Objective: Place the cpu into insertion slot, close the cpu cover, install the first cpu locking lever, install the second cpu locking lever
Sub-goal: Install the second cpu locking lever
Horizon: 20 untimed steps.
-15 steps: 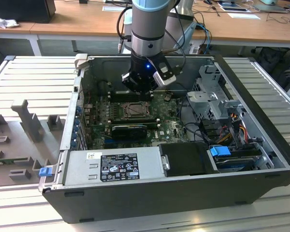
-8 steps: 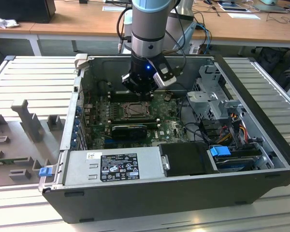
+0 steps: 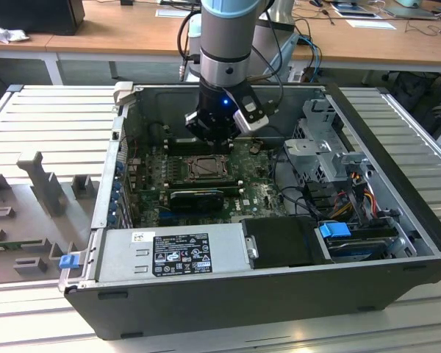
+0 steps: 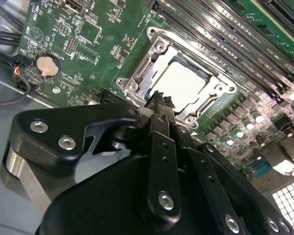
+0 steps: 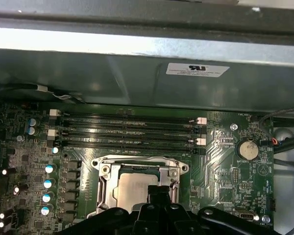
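Gripper (image 4: 159,100) fingers pressed together, holding nothing, hovering just over socket edge, cpu (image 4: 179,81) seated in slot (image 5: 108,183), cover (image 4: 213,90) down around it, green board (image 5: 225,147) around.

exterior view: looking down from high, far, over whole computer case (image 3: 397,220) | both wrist views: facing down, close, sharing the insertion slot (image 4: 183,83) (image 5: 137,188)
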Each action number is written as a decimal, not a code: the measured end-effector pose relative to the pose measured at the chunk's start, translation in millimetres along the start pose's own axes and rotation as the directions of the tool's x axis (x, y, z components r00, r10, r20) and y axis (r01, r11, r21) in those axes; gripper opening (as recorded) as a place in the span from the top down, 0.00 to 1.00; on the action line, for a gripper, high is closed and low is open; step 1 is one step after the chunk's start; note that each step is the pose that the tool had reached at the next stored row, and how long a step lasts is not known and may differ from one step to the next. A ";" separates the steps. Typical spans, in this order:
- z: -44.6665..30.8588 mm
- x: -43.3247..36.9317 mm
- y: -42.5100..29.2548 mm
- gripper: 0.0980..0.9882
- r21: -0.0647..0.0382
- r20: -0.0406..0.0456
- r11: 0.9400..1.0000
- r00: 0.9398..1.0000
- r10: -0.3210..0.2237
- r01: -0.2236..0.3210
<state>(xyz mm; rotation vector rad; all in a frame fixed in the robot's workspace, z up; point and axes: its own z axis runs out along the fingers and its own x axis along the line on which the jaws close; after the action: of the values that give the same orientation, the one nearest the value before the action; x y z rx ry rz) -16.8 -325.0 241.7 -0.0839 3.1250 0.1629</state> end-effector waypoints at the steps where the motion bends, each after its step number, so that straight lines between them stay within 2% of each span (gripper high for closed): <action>1: -1.8 0.0 0.2 0.99 0.000 0.000 1.000 1.000 0.000 0.000; 8: -9.7 -0.2 1.0 0.99 0.002 0.000 1.000 1.000 0.000 0.000; 20: -10.5 0.1 -3.0 0.99 0.002 0.000 1.000 1.000 0.000 0.000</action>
<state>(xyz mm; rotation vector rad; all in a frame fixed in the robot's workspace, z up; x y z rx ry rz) -16.8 -329.1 251.8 -0.0840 3.1252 0.1597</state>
